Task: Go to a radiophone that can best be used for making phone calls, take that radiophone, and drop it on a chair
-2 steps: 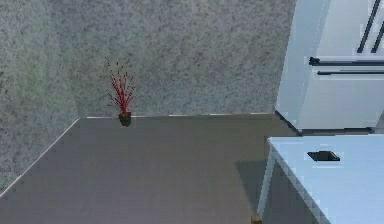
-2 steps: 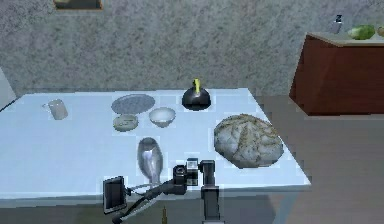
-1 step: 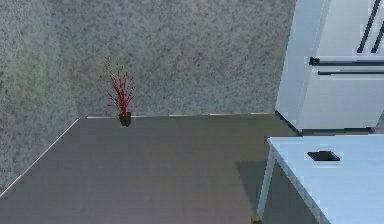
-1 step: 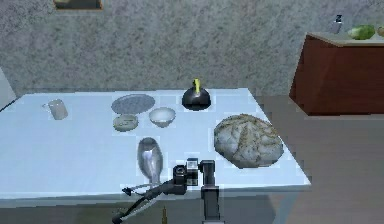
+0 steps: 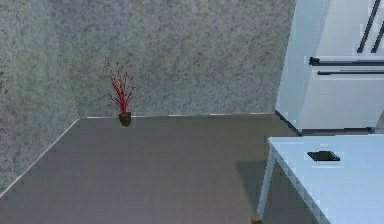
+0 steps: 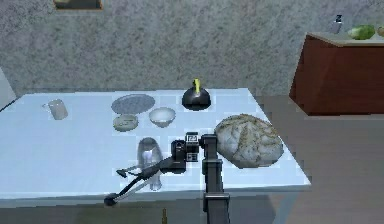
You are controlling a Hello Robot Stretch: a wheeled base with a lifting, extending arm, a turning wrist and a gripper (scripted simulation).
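Claw [image 6: 120,195] hanging over tabletop [image 6: 60,150], lower middle of arm side view. Whether holding anything, cannot tell; glass [image 6: 150,153] standing at it, round loaf [image 6: 248,138] lying just right of arm [image 6: 212,185]. Forward view showing dark phone-like slab [image 5: 323,156] lying on tabletop corner, lower right, with fridge [image 5: 335,60] standing behind.

Speckled grey walls [image 5: 180,50], dull brown floor [image 5: 150,170], white fridge [image 5: 320,100] — pale table [image 6: 60,160], brown cabinet [image 6: 335,80]
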